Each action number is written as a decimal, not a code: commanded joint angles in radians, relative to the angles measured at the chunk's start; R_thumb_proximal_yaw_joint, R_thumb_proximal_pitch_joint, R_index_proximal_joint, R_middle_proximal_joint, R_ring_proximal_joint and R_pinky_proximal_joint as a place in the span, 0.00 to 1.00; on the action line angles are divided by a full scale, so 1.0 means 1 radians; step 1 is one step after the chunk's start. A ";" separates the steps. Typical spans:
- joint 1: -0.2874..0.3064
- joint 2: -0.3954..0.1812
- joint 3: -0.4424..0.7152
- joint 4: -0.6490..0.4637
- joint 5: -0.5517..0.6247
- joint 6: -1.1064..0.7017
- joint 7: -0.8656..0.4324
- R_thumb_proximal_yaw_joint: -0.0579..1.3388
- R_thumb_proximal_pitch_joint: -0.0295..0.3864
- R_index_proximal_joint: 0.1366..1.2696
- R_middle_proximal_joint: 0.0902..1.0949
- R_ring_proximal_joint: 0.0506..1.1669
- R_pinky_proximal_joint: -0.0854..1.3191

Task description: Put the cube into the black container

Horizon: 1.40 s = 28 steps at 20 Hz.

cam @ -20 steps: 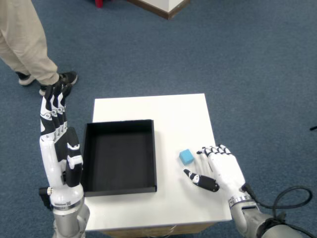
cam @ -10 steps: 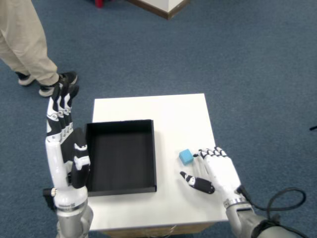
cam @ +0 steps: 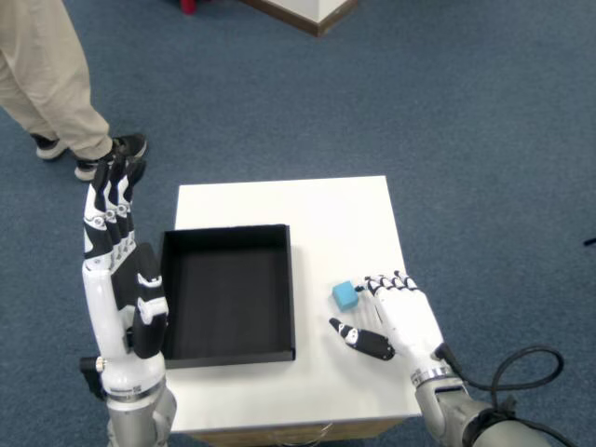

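On the smooth white square tabletop (cam: 317, 209), seen from the head view, a shallow rectangular black container (cam: 226, 293) with thin upright walls and a matte floor sits toward the left half, and a small glossy light-blue cube (cam: 345, 295) rests on the bare surface just right of it, outside the walls. The white-and-black jointed right hand (cam: 400, 317) lies low over the table beside the cube, fingers spread and holding nothing; its fingertips (cam: 377, 282) reach the cube's right side, though contact cannot be judged, and the dark-tipped thumb (cam: 361, 339) points left below the cube. The left hand (cam: 116, 251) stands upright with fingers extended beside the container's left wall. Dense blue carpet (cam: 466, 121) surrounds the table. Compared with a second ago, the right hand has crept leftward toward the cube, which sits slightly farther left.
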 commanded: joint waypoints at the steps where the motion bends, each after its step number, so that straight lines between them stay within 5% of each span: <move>1: -0.064 -0.008 -0.002 0.022 0.001 0.013 -0.032 0.33 0.03 0.34 0.22 0.21 0.17; 28: -0.062 -0.008 -0.012 0.019 0.021 0.036 -0.019 0.36 0.09 0.48 0.22 0.22 0.18</move>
